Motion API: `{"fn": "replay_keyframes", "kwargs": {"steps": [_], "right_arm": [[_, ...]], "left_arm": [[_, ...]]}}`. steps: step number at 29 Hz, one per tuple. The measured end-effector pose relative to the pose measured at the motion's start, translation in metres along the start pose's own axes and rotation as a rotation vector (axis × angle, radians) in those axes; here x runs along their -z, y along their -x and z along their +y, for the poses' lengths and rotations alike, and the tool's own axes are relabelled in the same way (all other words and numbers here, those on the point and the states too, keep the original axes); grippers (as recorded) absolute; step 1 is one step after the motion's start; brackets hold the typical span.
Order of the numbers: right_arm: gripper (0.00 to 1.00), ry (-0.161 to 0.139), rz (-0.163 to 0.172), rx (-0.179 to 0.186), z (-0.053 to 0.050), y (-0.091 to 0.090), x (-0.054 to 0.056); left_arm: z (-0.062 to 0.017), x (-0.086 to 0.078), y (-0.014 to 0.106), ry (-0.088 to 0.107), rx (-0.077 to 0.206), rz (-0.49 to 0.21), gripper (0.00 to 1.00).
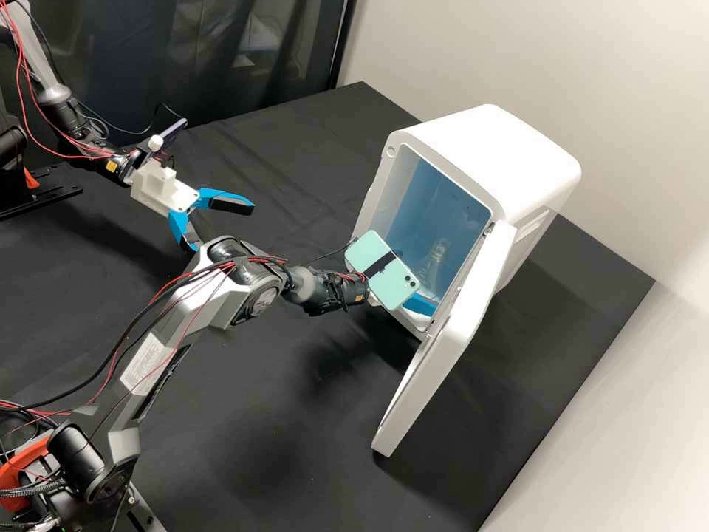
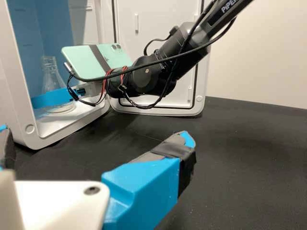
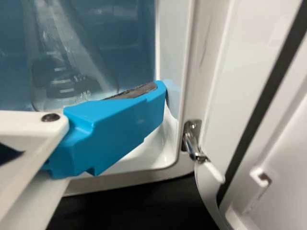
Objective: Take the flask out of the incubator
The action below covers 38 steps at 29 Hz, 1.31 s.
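Inside the white boxy incubator (image 1: 509, 166), my right end effector (image 2: 53, 98) sits by the clear glass flask (image 2: 48, 76); it is open, not gripping it. My left end effector (image 1: 213, 216) hangs wide open, empty.

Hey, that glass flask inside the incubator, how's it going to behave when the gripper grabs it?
Likely slippery and fragile: the flask looks like clear, smooth glass. Its wide base under a narrow neck suggests it stands steadily, though a push near the neck might tip it.
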Motion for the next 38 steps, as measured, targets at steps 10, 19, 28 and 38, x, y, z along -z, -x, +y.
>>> {"fn": "replay_keyframes", "kwargs": {"steps": [10,19,28,38], "right_arm": [[1.00,0.007,-0.012,0.013,-0.002,-0.005,-0.004],[0.00,0.026,-0.014,0.016,-0.002,-0.005,-0.004],[0.00,0.013,-0.025,0.012,-0.001,-0.005,-0.006],[0.00,0.008,-0.038,0.007,0.001,-0.007,-0.011]], "left_arm": [[-0.0002,0.000,-0.003,0.004,0.001,0.002,1.00],[-0.0002,0.000,-0.003,0.004,0.001,0.002,1.00],[-0.0002,0.000,-0.003,0.004,0.001,0.002,1.00],[-0.0002,0.000,-0.003,0.004,0.001,0.002,1.00]]}}
